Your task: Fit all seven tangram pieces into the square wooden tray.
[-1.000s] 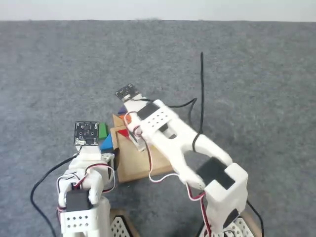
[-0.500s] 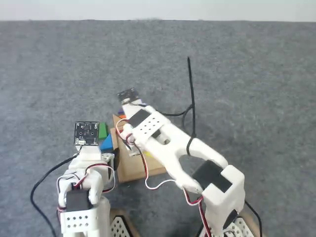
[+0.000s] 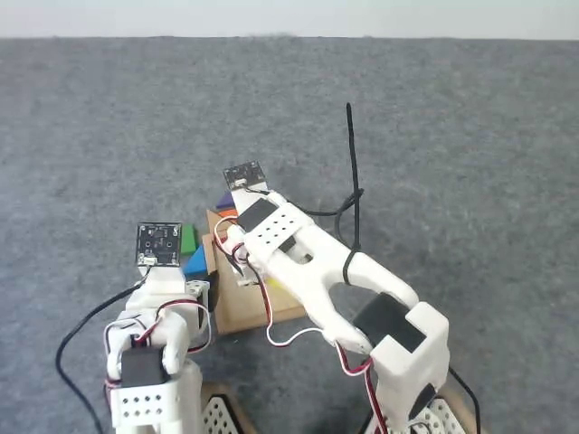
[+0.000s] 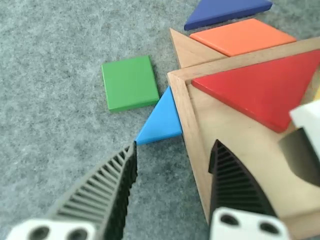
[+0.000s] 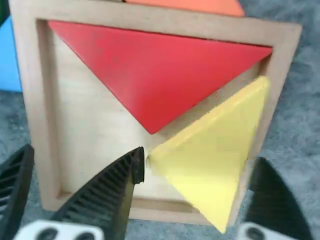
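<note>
Looks like yellow triangle [image 5: 215,145] placement: it sits skewed in tray's [image 5: 150,17] near-right part beside red [image 5: 155,70], overlapping the rim, right gripper [image 5: 200,167] around it, grip unclear; left gripper [image 4: 175,146] gapes by blue [image 4: 162,122] outside left rim; next probably needs yellow seated flush against red.

a grey felt-like mat [image 3: 470,145] is covering the whole tabletop, and a pale, plain wall [image 3: 289,18] is running along its far edge.
</note>
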